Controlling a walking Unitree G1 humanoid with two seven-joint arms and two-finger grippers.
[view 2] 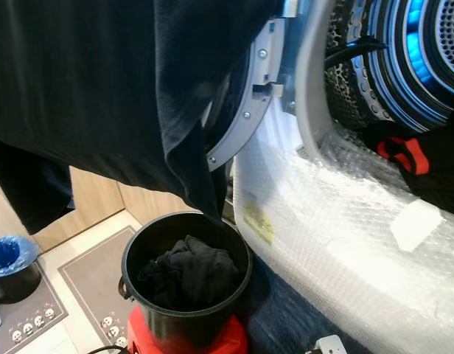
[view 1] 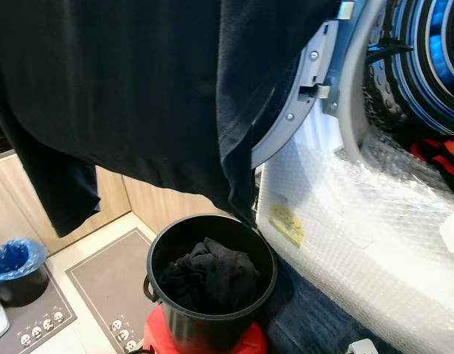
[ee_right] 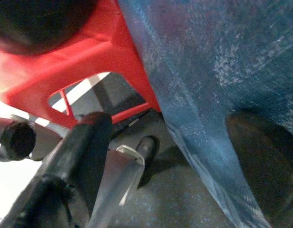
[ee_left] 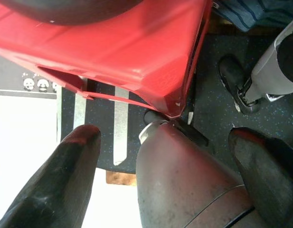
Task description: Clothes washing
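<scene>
Crumpled black garment fills a round black plastic bucket on a red plastic stool: soft, light, best pinched at its topmost fold. Left gripper and right gripper hang spread, empty.

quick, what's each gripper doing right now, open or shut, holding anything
Left gripper: open, holding nothing, low beside the red stool.
Right gripper: open, holding nothing, by the blue cloth.
</scene>
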